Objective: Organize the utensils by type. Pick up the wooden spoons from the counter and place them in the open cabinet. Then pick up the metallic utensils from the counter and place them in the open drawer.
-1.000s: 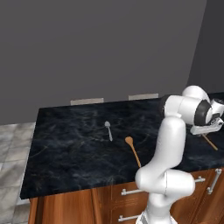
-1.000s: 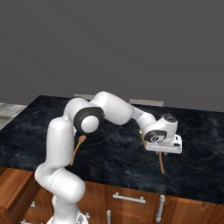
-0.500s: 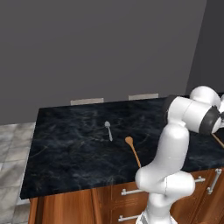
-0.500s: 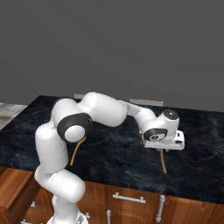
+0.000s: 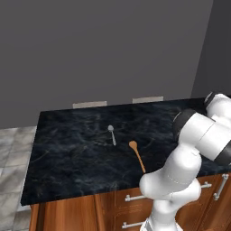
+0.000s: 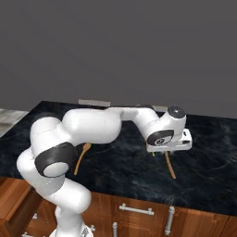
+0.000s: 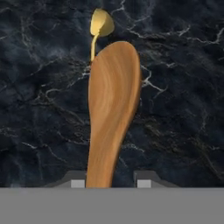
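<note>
Hand view: wooden spoon between the fingers

Hand view shows the gripper (image 7: 111,183) clenched on a wooden spoon (image 7: 111,118), its bowl pointing away over the black counter (image 7: 183,109). Right base view has that spoon hanging tilted near the worktop's front right. Left base view shows a second wooden spoon (image 5: 136,155) near the front edge, and the metal spoon (image 5: 111,134) just behind it, mid-worktop

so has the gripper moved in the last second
Barely. In the right base view the gripper sits over the same stretch of counter, gripping a wooden spoon; mainly the elbow swung.
</note>
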